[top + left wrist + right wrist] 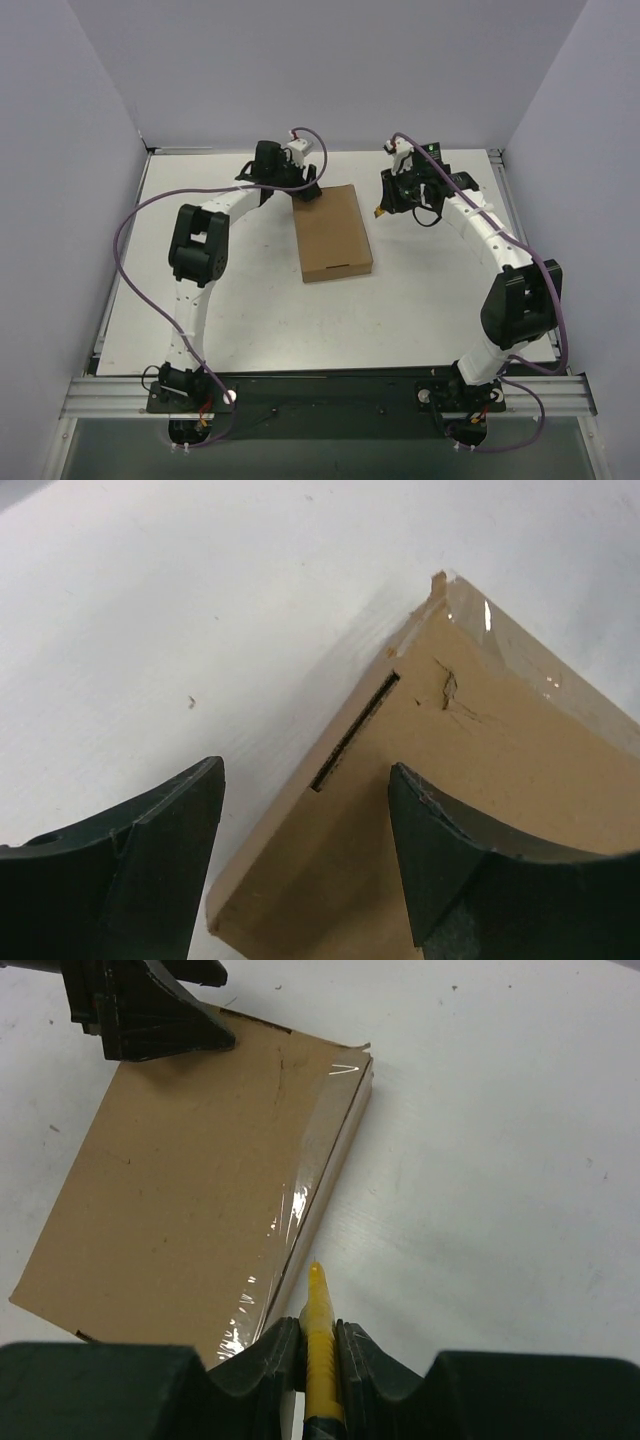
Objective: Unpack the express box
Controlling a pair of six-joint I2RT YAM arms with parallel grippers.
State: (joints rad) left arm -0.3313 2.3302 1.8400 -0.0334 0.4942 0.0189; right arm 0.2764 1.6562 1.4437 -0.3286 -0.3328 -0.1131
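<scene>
The express box [333, 232] lies flat and closed near the middle of the desk [430, 300], its long sides running near to far on a slight slant. My left hand [305, 770] hangs at the box's far end by the left corner, fingers spread wide with nothing gripped. One finger is over the cardboard and the other over bare desk, so the far side wall sits in the gap. I judge it is posed there to steady the box from that end, though I cannot tell whether either finger touches it.

My right hand [318, 1328] is clamped narrow on the yellow utility knife [316, 1295], held so its tip points out ahead of the fingers, just beside the box's right long edge. That edge carries a strip of clear tape [300, 1210] folded from the lid down onto the side wall. I judge the tape is what keeps the lid shut, which is why the knife is lined up on that side. I cannot see whether a blade is out.

The lid is not yet lifted, so I place the job at its cutting step. My worry is the box sliding on the smooth desk if the knife pushes before the left hand bears down
</scene>
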